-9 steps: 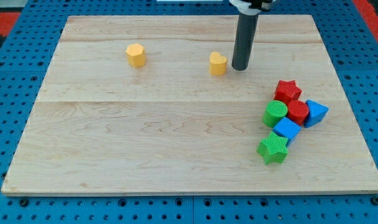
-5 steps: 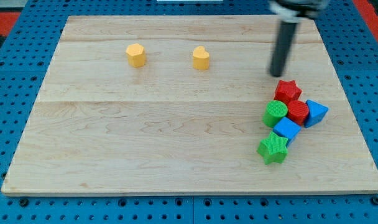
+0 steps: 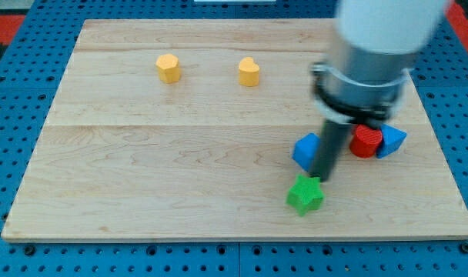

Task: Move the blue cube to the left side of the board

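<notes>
The blue cube (image 3: 305, 151) lies right of the board's middle, touching the left side of my rod. My tip (image 3: 321, 179) is just right of the cube and just above the green star (image 3: 305, 195). A second blue block (image 3: 393, 141) lies at the right next to a red block (image 3: 364, 142). The arm's body hides the red star and the green cylinder.
A yellow hexagonal block (image 3: 168, 68) and a yellow heart-shaped block (image 3: 249, 71) lie near the view's top. The wooden board (image 3: 180, 177) rests on a blue pegboard. The arm's large wrist (image 3: 369, 54) looms over the right half.
My tip swept from the view's top right down into the cluster. The blue cube and the green star have shifted left and the star lower. The yellow heart had moved left earlier.
</notes>
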`<state>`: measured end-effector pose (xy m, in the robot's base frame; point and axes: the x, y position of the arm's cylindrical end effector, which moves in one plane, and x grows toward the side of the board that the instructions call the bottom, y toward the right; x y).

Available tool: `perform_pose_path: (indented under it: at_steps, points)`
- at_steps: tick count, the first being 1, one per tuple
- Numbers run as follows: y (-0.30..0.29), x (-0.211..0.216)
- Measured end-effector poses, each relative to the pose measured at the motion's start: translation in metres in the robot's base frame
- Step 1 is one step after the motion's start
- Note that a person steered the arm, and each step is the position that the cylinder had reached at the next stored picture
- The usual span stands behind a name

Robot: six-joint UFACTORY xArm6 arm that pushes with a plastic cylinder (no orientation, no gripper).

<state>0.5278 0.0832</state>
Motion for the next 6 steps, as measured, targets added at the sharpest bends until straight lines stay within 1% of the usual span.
perform_pose_path:
  at_steps: [1,2,3,4,5,6]
  points:
    - [-0.015,-0.013]
    - [0.041,-0.001]
    - [0.073,-0.009]
    - [0.03,-0.03]
    - [-0.038,-0.081]
    - [-0.064,-0.105]
